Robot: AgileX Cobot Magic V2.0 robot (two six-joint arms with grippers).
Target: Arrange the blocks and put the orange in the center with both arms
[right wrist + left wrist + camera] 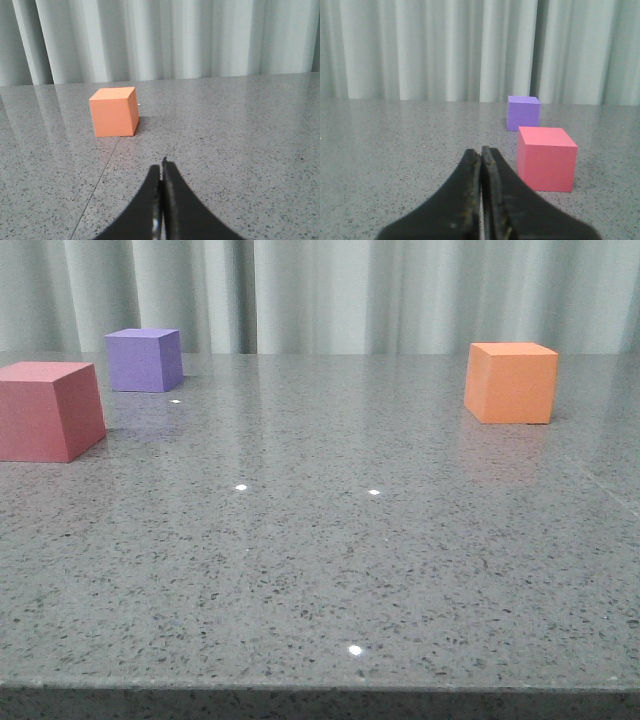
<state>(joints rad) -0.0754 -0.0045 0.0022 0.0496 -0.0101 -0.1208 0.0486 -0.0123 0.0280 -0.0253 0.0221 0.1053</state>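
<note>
The orange block [511, 382] stands at the far right of the grey stone table; the right wrist view shows this orange block [114, 111] ahead of my right gripper [161, 164], which is shut and empty. A dull red block [47, 410] sits at the left edge, and a purple block [145, 359] behind it. In the left wrist view the red block [545, 158] lies just beside my shut, empty left gripper [481, 150], with the purple block [523, 113] farther off. Neither gripper shows in the front view. The table's center [310, 455] holds no block.
A pale pleated curtain [330, 290] hangs behind the table's far edge. The table's front edge [320, 688] runs along the bottom of the front view. A thin seam [95, 187] crosses the stone near the orange block.
</note>
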